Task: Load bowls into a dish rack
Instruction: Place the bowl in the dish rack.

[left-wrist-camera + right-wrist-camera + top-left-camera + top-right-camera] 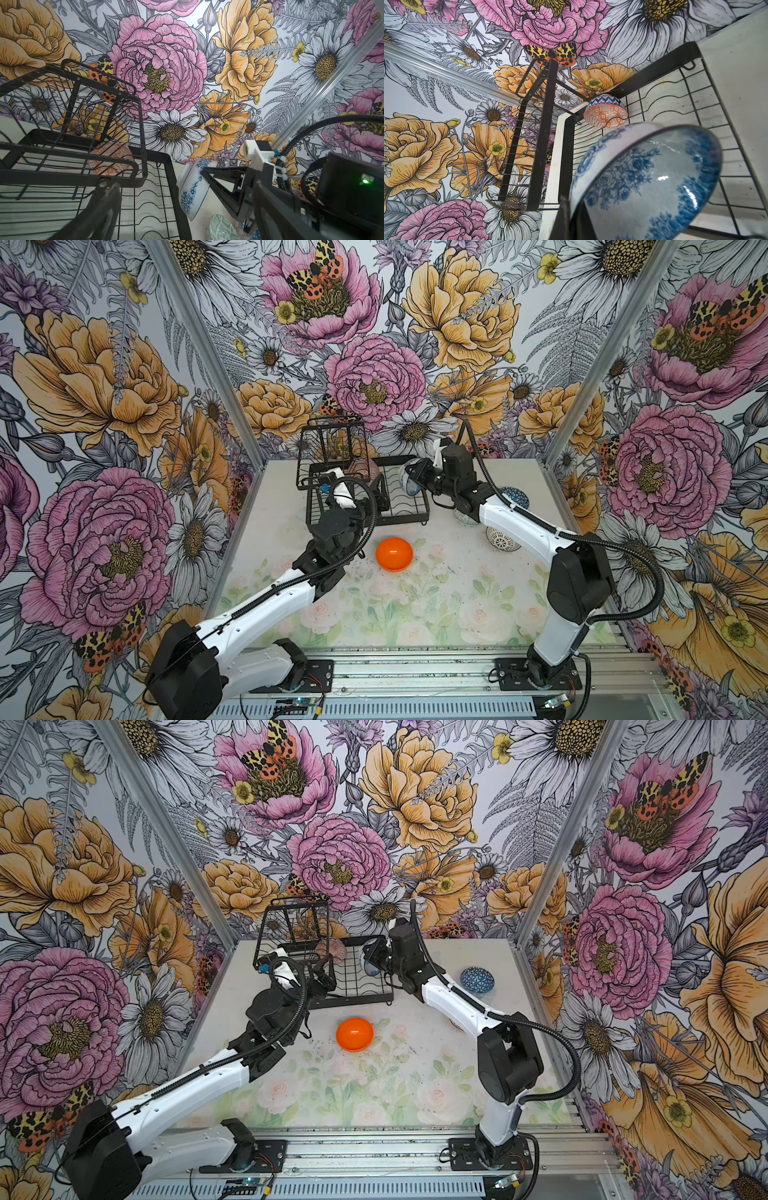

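Observation:
The black wire dish rack stands at the back of the table. An orange-white bowl stands on edge in its slot wires beside the raised basket tier, and shows in the left wrist view. My left gripper is open over the rack floor, just in front of that bowl, holding nothing. My right gripper is shut on the rim of the blue-white floral bowl, tilted on edge above the rack's right end; the bowl fills the right wrist view.
A plain orange bowl sits upside down on the table in front of the rack. Right of the rack, partly under my right arm, are a dark blue geometric bowl, a pale green-grey bowl and a black-white lattice bowl.

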